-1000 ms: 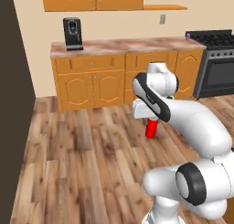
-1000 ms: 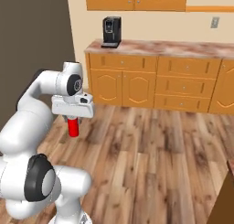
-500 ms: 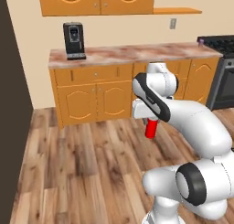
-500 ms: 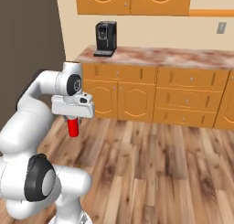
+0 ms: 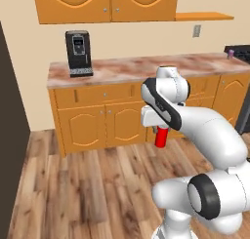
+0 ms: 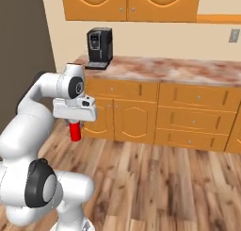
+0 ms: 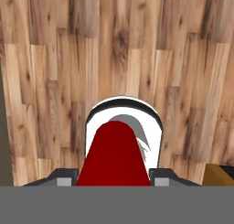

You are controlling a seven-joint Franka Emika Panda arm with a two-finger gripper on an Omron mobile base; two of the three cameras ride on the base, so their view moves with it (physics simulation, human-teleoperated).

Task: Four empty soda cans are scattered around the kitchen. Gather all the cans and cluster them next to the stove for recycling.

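Observation:
A red soda can (image 5: 160, 136) hangs upright below my hand, held over the plank floor in front of the orange cabinets. My gripper (image 5: 159, 130) is shut on it; the same red can (image 6: 75, 131) shows under the hand in the right base view. Looking down along the fingers, the red can (image 7: 114, 160) rises between the two dark fingertips, with the robot's white base beyond it. A small purple can (image 5: 230, 54) stands on the counter at the far right, beside the dark edge of the stove (image 5: 241, 49).
A black coffee machine (image 5: 78, 53) stands on the marble counter (image 5: 132, 69) at its left end. Orange base cabinets (image 6: 165, 113) run below, wall cabinets above. A dark wall panel (image 5: 10, 135) closes the left side. Open plank floor (image 6: 169, 183) lies ahead.
The whole scene has slid and grown: the base has driven closer to the counter, so the stove has partly left view to the right. The arm and the red can keep their pose.

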